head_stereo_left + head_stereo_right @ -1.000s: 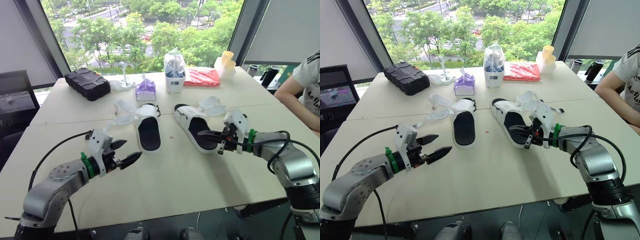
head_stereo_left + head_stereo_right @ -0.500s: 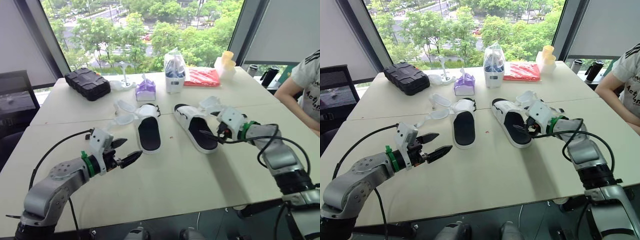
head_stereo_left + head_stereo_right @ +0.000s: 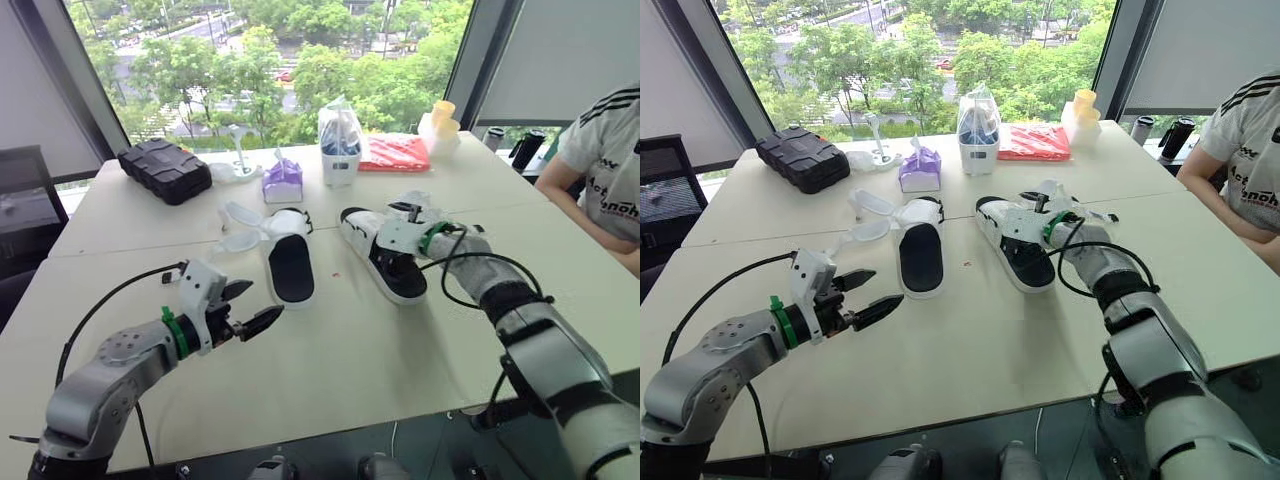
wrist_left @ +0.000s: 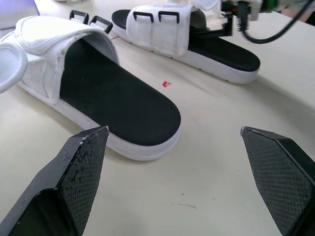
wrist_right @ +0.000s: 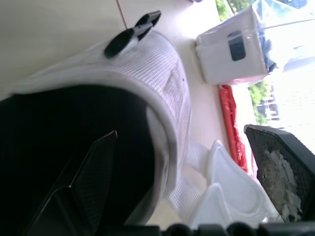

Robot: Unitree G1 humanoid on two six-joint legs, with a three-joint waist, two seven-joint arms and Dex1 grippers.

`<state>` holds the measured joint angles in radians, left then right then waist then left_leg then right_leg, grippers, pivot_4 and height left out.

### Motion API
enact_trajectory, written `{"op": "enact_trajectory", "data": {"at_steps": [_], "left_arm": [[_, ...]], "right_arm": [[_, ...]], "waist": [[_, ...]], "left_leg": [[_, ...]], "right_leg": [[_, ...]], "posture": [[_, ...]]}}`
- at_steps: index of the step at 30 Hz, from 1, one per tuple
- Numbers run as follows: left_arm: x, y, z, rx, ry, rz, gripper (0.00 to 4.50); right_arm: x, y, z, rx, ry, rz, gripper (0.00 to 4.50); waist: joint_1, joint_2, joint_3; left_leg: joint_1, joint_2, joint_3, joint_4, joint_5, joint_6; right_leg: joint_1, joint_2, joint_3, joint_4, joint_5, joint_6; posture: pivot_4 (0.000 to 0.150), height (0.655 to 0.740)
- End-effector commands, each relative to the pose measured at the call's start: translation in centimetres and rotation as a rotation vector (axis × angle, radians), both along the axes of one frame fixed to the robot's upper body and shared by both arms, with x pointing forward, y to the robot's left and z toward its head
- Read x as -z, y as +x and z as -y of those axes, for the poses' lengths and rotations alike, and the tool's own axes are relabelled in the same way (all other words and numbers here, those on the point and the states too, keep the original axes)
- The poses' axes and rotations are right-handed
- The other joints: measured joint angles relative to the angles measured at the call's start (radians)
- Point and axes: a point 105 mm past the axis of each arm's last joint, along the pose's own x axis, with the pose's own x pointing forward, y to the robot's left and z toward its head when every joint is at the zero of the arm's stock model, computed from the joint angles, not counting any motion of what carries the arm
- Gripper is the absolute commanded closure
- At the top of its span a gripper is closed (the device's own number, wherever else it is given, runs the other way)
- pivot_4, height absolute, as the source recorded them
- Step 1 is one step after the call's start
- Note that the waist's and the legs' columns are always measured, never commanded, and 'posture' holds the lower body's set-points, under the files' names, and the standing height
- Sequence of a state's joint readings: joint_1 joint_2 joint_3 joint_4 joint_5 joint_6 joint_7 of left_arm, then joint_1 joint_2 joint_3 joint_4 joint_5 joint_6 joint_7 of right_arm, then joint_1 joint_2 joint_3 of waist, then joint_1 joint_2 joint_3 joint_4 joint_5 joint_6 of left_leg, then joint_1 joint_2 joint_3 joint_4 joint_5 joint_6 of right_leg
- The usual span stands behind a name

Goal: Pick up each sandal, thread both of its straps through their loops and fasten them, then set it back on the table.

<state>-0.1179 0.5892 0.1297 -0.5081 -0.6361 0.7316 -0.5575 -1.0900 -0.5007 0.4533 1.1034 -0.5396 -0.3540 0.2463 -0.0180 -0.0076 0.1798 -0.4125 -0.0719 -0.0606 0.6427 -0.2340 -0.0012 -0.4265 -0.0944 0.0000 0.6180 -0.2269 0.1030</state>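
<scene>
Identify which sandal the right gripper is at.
The right-hand sandal, nearer the seated person; the right gripper straddles its upper, jaws open. The left-hand sandal lies untouched.

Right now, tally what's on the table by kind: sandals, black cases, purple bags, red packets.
Sandals: 2
Black case: 1
Purple bag: 1
Red packet: 1
Total: 5

2 white sandals (image 3: 288, 265) (image 3: 385, 251) (black footbeds) lie flat on the table, straps unfastened.
</scene>
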Motion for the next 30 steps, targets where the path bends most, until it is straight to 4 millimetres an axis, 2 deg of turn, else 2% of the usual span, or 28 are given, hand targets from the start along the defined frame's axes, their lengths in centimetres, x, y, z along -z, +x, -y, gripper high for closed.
{"op": "enact_trajectory", "data": {"at_steps": [1,4,6,8,14,15,19,22,27,30], "left_arm": [[-1.0,-0.3,0.2,0.001,0.010,0.049,0.00],[-1.0,-0.3,0.1,-0.008,0.011,0.051,0.00],[-0.9,-0.4,-0.1,-0.022,0.016,0.054,0.00],[-0.8,-0.5,-0.2,-0.031,0.017,0.054,0.00],[-0.6,-0.7,-0.1,-0.043,0.013,0.051,0.00],[-0.6,-0.7,-0.1,-0.043,0.011,0.051,0.00],[-0.6,-0.5,0.0,-0.041,0.009,0.057,0.00],[-0.6,-0.3,0.1,-0.040,0.003,0.060,0.00],[-0.5,-0.1,0.2,-0.025,0.003,0.064,0.00],[-0.6,0.3,0.4,-0.005,0.005,0.067,0.00]], "right_arm": [[-1.6,0.7,-0.7,0.012,-0.004,0.093,0.03],[-1.5,1.2,-1.2,0.047,-0.010,0.125,0.03],[-1.5,1.4,-1.8,0.071,0.015,0.137,0.54],[-1.7,1.5,-2.3,0.073,0.027,0.147,1.31],[-2.5,1.6,-3.4,0.041,0.019,0.174,4.22],[-2.5,1.6,-3.4,0.038,0.016,0.172,4.45],[-3.6,1.4,-2.9,-0.003,0.030,0.187,4.45],[-4.4,0.5,-2.7,-0.112,-0.006,0.222,4.45],[-4.4,-3.4,-2.7,-0.439,-0.139,0.265,4.45],[-4.4,-7.3,-3.0,-0.695,-0.225,0.303,4.45]], "waist": [[0.001,0.000,0.000],[-0.001,0.000,0.000],[-0.002,0.000,0.000],[-0.003,0.000,0.000],[-0.002,0.000,0.000],[-0.002,0.000,0.000],[-0.003,0.001,0.000],[-0.001,0.001,0.000],[-0.002,0.001,0.000],[-0.004,0.001,0.000]], "left_leg": [[0.000,0.000,0.000,0.000,0.000,0.000],[0.001,0.000,0.000,-0.001,0.000,0.000],[0.001,0.000,0.000,-0.001,0.000,0.000],[0.002,0.000,0.000,-0.002,0.000,-0.001],[0.004,0.000,0.000,-0.007,0.001,-0.001],[0.004,0.000,-0.001,-0.008,0.001,-0.001],[0.005,0.000,-0.001,-0.011,0.002,-0.002],[0.005,0.000,-0.001,-0.011,0.002,-0.003],[0.005,0.000,0.000,-0.011,0.002,-0.002],[0.005,0.001,0.000,-0.012,0.002,-0.002]], "right_leg": [[0.000,0.000,0.000,0.000,0.000,0.000],[0.000,0.000,0.000,0.001,0.000,0.000],[0.000,0.000,0.001,0.002,0.000,0.000],[0.000,0.001,0.001,0.002,0.000,0.000],[0.000,0.001,0.001,0.002,0.001,0.001],[-0.001,0.001,0.001,0.003,0.001,0.001],[-0.002,0.002,0.001,0.003,0.001,0.001],[-0.002,0.002,0.001,0.003,0.001,0.001],[-0.002,0.002,0.002,0.002,0.001,0.001],[-0.002,0.003,0.003,0.002,0.001,0.001]], "posture": [[0.150,0.7400],[0.150,0.7400],[0.150,0.7400],[0.150,0.7400],[0.150,0.7400],[0.150,0.7400],[0.150,0.7400],[0.150,0.7400],[0.150,0.7400],[0.150,0.7400]]}}
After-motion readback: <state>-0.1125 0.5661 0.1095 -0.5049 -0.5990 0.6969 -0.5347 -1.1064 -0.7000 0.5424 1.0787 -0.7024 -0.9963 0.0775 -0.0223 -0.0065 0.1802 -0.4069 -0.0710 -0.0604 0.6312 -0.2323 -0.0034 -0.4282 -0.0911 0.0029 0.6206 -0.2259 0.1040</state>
